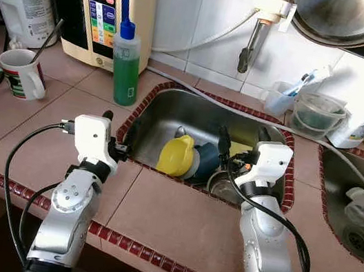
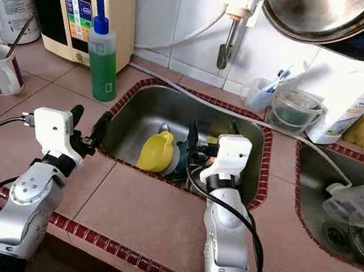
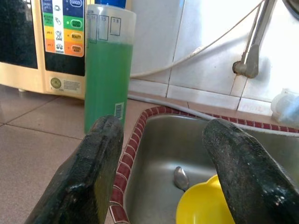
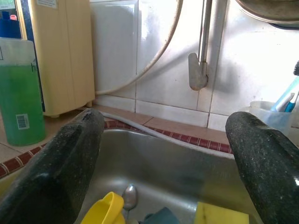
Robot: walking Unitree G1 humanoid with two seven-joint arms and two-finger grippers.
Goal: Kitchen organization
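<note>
A yellow cup lies on its side in the steel sink, touching a dark blue cup at its 3 o'clock; a spoon rests behind them. The right gripper hovers over the basin, fingers spread wide. The left gripper, also wide and empty, sits at the sink's 9 o'clock rim. A green liquid bottle stands at 10 o'clock, a mug farther left.

Steel-grey sink with dark red tile edging; yellow cup; dark blue cup; yellow sponge; green liquid bottle — blue cap; cream water ionizer; white mug — green-red band; beige-pink tiled countertop.
</note>
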